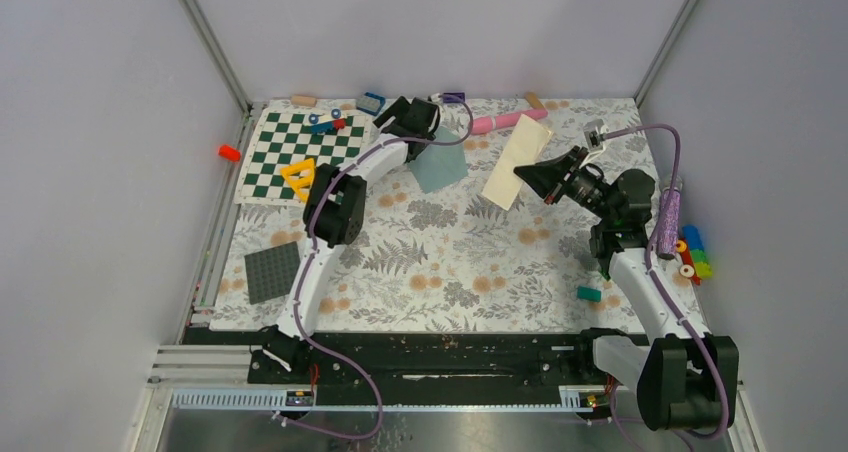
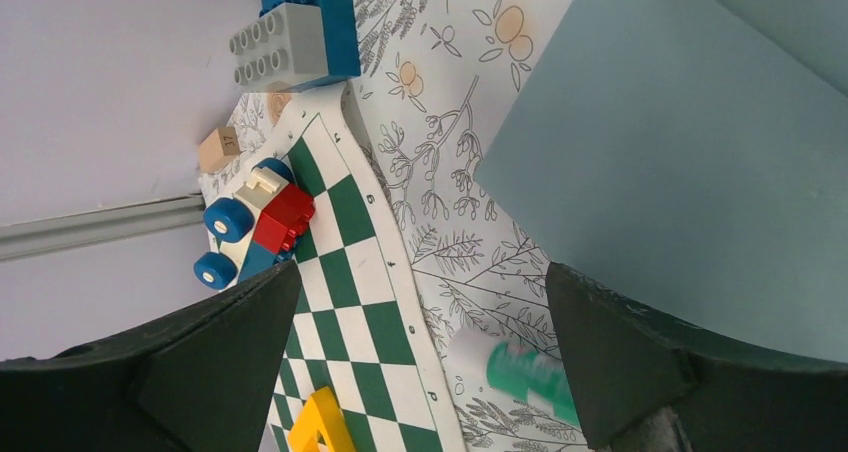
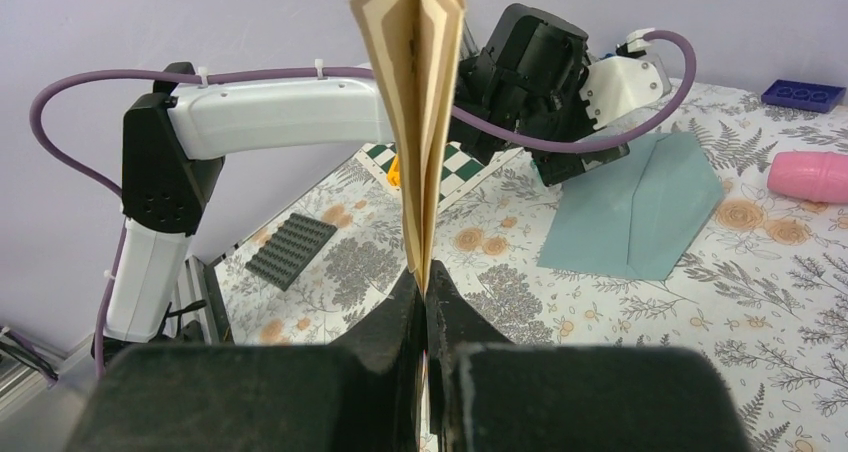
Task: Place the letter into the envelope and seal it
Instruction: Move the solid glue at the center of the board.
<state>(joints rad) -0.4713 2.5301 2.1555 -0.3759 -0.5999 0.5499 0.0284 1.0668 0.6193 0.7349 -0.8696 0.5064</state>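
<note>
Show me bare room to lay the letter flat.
Widest bare patch: mid-table cloth, bordered by the envelope, the left arm, the teal block and the near edge. Crowded: chessboard corner, far edge by the pink tube, bricks at right.

The envelope (image 1: pixel 440 164) lies on the desk (image 1: pixel 450 262); the letter (image 1: pixel 515 152) stands at its 3 o'clock (pinched in the right hand (image 1: pixel 522 173)), the board (image 1: pixel 275 157) at 9 o'clock.
</note>
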